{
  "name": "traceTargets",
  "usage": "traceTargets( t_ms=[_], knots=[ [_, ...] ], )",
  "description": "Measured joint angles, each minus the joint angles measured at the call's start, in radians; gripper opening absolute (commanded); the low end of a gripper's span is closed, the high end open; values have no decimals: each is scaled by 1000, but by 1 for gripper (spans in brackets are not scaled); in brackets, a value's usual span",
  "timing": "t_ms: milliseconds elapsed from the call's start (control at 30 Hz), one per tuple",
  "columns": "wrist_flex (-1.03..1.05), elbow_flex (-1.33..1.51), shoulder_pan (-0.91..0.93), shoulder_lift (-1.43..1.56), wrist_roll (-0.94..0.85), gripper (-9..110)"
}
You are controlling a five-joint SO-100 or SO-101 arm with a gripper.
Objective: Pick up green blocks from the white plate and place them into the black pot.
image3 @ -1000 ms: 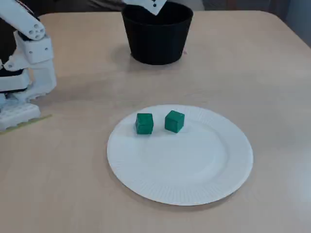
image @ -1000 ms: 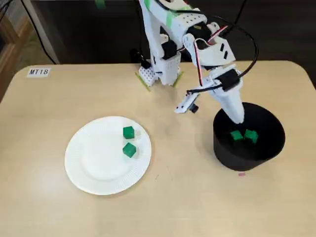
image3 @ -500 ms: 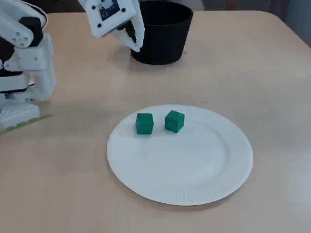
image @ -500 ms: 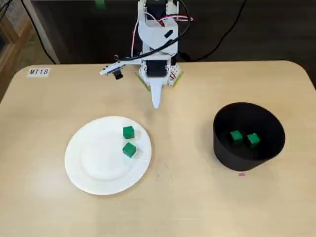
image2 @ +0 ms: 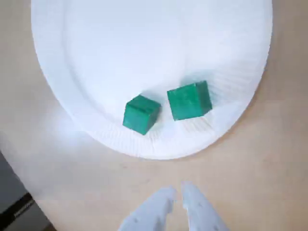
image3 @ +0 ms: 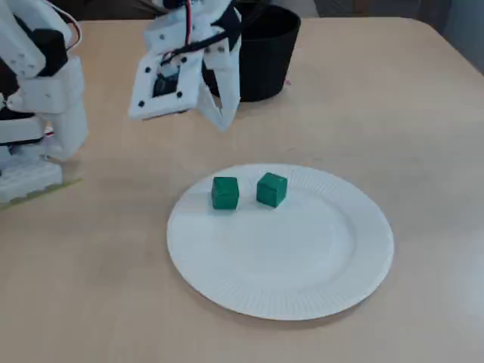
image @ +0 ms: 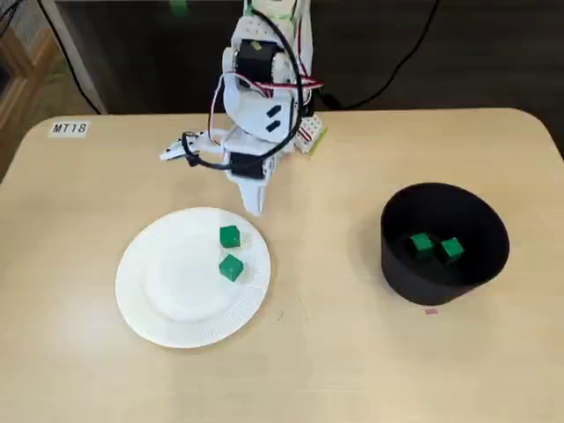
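**Claw empty, just short of the plate rim; blocks straight ahead**

In the wrist view the plate [image2: 96, 43] fills the upper frame. Two green blocks rest near its closer edge: the left block [image2: 141, 114] and the right block [image2: 189, 100], just beside each other but apart. The claw [image2: 177, 192] is below them over the table [image2: 269, 159], outside the rim, its fingers drawn together on nothing. The right block lies almost dead ahead of the tips, the left block ahead and slightly left. Judgement: open, then advance forward over the rim. In a fixed view the pot [image: 397, 264], far right, holds two potted blocks [image: 421, 244].
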Motion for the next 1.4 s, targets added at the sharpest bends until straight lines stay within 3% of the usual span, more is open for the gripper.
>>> traceTargets(
  t_ms=[567,1300,1400],
  knots=[
    [9,-199,28,-344,166,24],
    [-49,-307,69,-563,173,10],
    [-60,-314,81,-580,173,14]
  ],
)
